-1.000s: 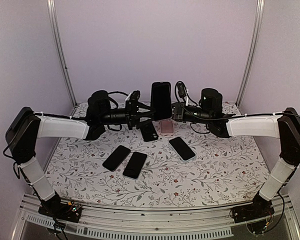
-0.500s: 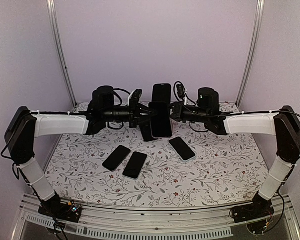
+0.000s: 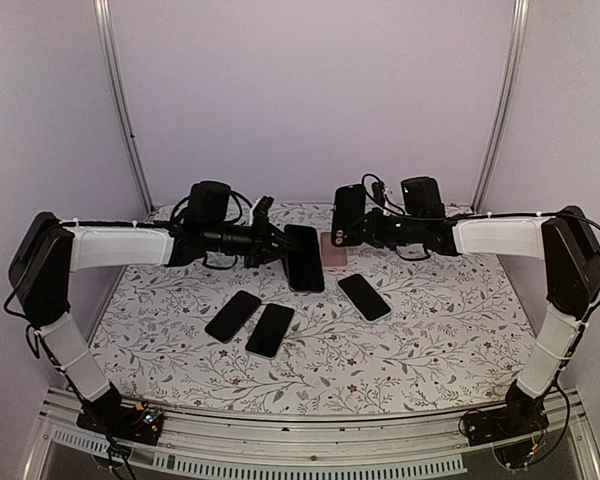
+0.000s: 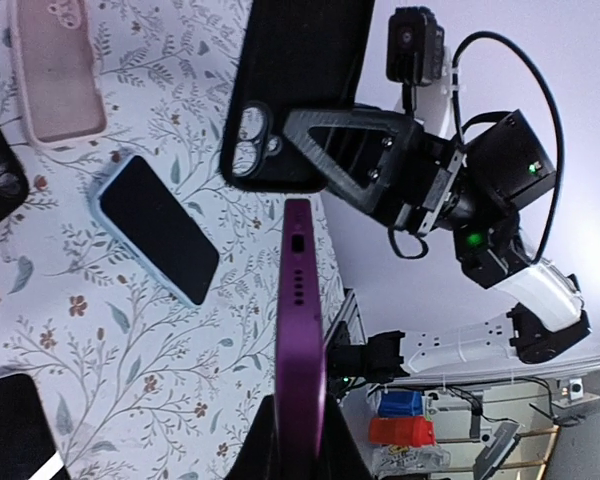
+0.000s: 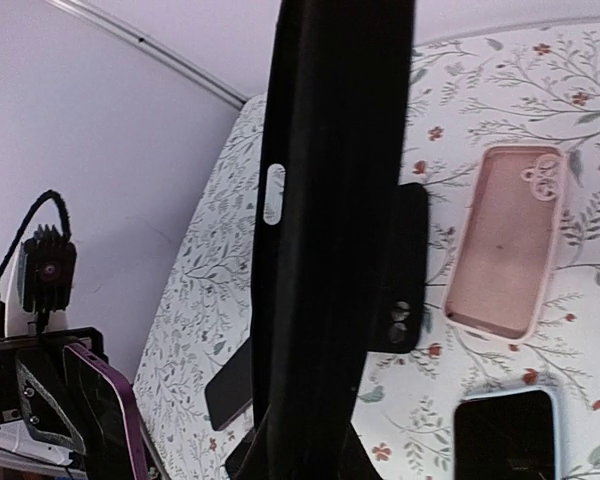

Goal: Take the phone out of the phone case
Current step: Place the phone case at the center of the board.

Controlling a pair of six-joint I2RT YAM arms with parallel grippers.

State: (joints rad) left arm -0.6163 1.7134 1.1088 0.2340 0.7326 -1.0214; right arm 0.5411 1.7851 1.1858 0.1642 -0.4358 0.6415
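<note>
Since half a second ago the two arms have drawn apart: the purple-edged dark-screened phone [image 3: 304, 258] has come clear of the black soft phone case [image 3: 348, 212], which it overlapped at centre frame, and a gap now shows between them. Nearest the bases, at the lower middle of the overhead view, a black slab phone [image 3: 232, 315] and a grey-rimmed slab phone [image 3: 270, 330] lie side by side on the floral-patterned table cover [image 3: 430, 340]. A light-blue-rimmed phone [image 3: 365, 297] lies to their right, and wide bare cloth runs to the lower left and lower right. Above these, left of centre, the left gripper [image 3: 283, 250] pinches the purple-edged phone across its faces, tilted and lifted off the cloth. Right of centre the right gripper [image 3: 341, 228] is clamped on the black case, held upright in the air, its camera cutout showing in the left wrist view. Between and beyond them a pink soft case [image 3: 332, 250] lies flat, with a second black case [image 5: 405, 270] just beside it. Farthest, the lilac back wall [image 3: 310, 90] rises behind the table's far edge.
</note>
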